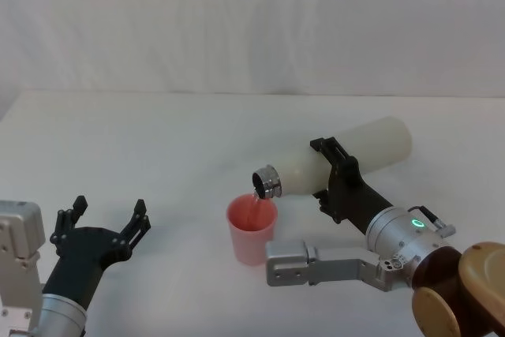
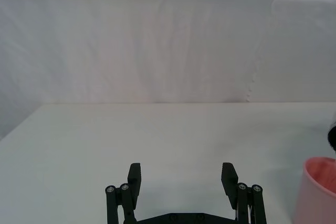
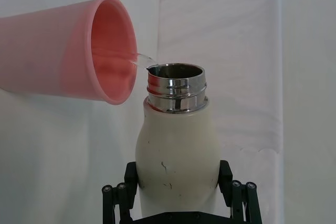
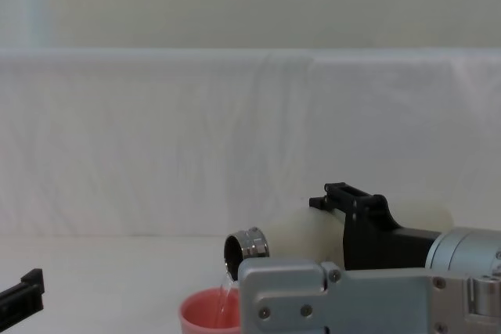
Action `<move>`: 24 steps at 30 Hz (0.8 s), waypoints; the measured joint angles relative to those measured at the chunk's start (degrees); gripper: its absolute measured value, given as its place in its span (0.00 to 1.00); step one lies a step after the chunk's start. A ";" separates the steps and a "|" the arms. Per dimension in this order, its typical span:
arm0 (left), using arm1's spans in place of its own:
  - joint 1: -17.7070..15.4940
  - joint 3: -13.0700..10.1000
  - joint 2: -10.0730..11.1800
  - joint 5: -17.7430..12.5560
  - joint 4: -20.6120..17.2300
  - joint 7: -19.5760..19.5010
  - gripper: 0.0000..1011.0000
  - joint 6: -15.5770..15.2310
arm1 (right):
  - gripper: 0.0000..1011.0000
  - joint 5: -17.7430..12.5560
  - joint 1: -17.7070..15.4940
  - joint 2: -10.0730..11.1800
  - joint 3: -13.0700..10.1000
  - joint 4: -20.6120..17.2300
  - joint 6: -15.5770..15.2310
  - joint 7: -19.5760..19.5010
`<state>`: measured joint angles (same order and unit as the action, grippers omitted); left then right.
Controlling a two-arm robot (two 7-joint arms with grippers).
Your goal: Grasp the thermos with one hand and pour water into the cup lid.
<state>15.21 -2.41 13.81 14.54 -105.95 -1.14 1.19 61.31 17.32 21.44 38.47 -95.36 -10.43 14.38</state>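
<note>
The thermos [image 1: 347, 159] is lying tipped in the right pincer [image 1: 338, 179], which is clenching its body, steel neck over the cup lid [image 1: 252, 229] on the counter [image 1: 158, 140], water streaming in; tilting further risks overshooting the rim. The left pincer [image 1: 106, 222] is idling released

The left tool [image 2: 182, 178] hangs with its two black fingers [image 2: 134, 174] spread wide over the white desk [image 2: 157, 135], the pink cup lid [image 2: 317, 192] off to one side, apart from them.
</note>
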 joint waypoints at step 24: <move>0.00 0.00 0.00 0.00 0.00 0.00 0.99 0.00 | 0.94 -0.20 -0.13 0.03 -0.15 -0.07 -0.05 0.03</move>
<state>15.21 -2.41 13.81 14.54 -105.95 -1.14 1.19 61.12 17.19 21.47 38.32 -95.43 -10.48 14.42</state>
